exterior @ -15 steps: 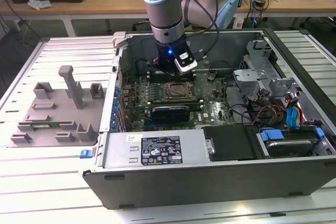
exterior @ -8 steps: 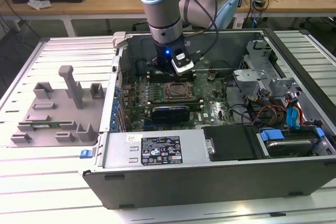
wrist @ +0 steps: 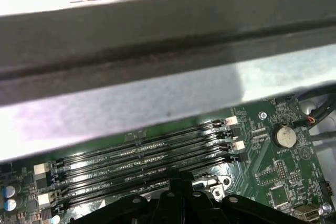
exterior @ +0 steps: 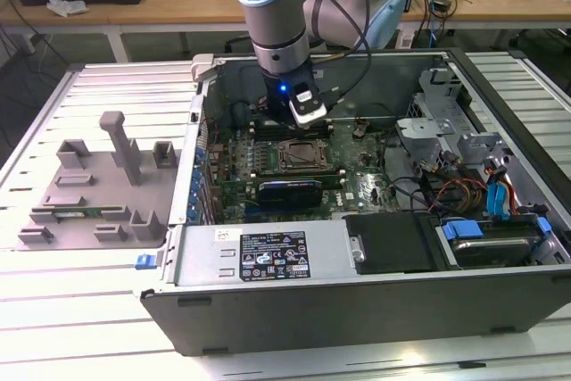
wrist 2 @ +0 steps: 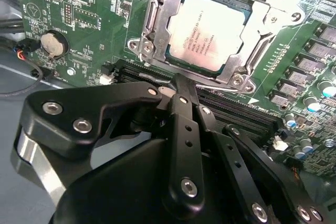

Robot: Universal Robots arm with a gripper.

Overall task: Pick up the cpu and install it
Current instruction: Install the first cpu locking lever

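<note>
Flat square cpu (wrist 2: 210, 34) with matte silver top seated in dull metal socket frame (wrist 2: 157, 27), black pincer (wrist 2: 178, 85) closed, empty

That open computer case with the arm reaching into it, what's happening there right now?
A robot arm is reaching into the open computer case, working on the motherboard. The cpu already sits in the socket frame, silver top up, as the second wrist view shows. The pincer hangs just beside that socket, over the memory slots, and its fingers are together with nothing between them. The socket's metal frame looks closed around the chip.
</note>
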